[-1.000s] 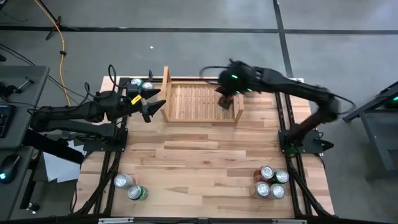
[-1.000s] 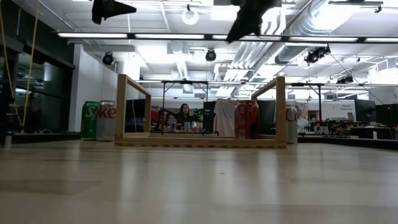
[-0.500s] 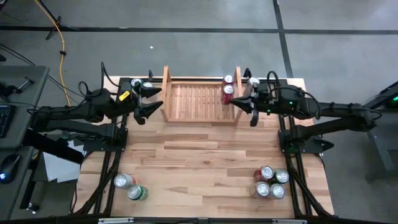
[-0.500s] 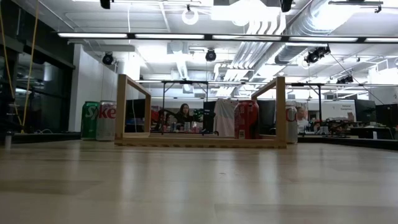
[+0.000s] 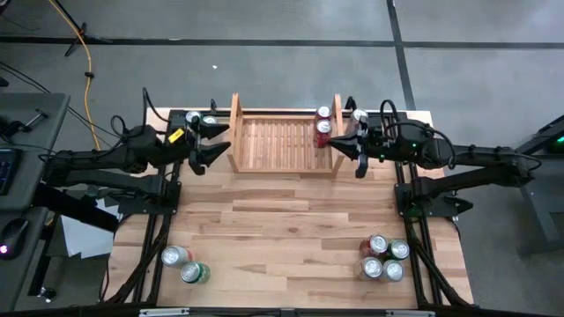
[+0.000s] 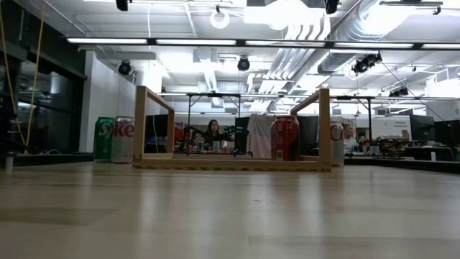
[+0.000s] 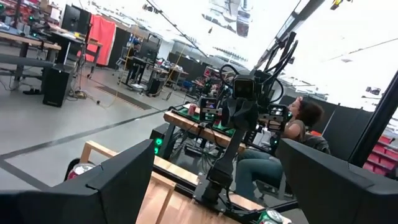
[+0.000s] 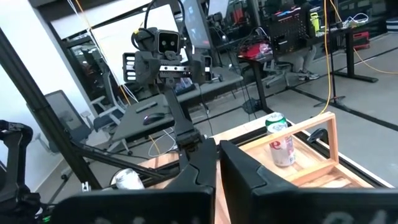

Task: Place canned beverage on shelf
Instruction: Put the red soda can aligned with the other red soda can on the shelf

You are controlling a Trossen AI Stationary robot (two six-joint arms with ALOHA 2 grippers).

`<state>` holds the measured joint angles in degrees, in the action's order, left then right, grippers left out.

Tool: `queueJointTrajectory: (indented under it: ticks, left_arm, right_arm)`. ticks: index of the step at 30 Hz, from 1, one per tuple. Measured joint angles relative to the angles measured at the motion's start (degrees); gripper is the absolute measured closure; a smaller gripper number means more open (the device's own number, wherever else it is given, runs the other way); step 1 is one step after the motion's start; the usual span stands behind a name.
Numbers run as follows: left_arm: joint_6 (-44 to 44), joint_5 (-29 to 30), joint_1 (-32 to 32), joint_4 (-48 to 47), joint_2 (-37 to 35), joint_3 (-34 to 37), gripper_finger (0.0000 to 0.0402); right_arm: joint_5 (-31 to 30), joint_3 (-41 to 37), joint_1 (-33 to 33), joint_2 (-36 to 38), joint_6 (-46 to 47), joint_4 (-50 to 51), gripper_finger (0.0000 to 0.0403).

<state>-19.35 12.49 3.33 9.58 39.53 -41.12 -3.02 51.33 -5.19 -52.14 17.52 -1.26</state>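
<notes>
The right end effector (image 5: pixel 355 151) hangs just right of the shelf's right side board, its fingers pressed together and holding nothing. It appears parked clear of the rack, so the cans inside can stand undisturbed. The left end effector (image 5: pixel 210 142) mirrors it just left of the left side board, fingers spread wide and empty, pointing toward the rack. It looks ready to take a can, and the nearest stock lies just beyond it at the far left.

The shelf (image 5: pixel 282 165) sits at the far middle of the tabletop (image 5: pixel 282 238). Its slatted base runs left to right between the two upright boards. Two cans stand in it, both tucked against the right board: a red can (image 5: pixel 322 131) and a second can (image 5: pixel 323 114) just behind it toward the far edge. That leaves the rest of the slats open for further cans, so filling seems to run from the right side.

Outside the rack the counts are:
- Two cans (image 5: pixel 201 118) at the far left, just outside the left board.
- One can (image 5: pixel 359 115) at the far right, just outside the right board.
- Two cans (image 5: pixel 184 264) at the near left.
- A tight cluster of four cans (image 5: pixel 384 257) at the near right.

Each supply sits on its own arm's side, probably for reach.
</notes>
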Motion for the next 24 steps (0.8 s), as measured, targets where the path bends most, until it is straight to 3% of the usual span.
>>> queueJointTrajectory:
  ticks: [12, 24]
  left_arm:
    - [-0.04, 0.04, -0.02, 0.73, 0.00, 0.00, 0.0067]
    - [-0.04, 0.28, 0.00, 0.75, 0.00, 0.00, 0.0067]
  right_arm:
    - [0.16, 0.00, 0.00, 0.00, 0.00, 0.13, 0.0338]
    - [0.15, 0.00, 0.00, 0.00, -0.13, -0.02, 0.0334]
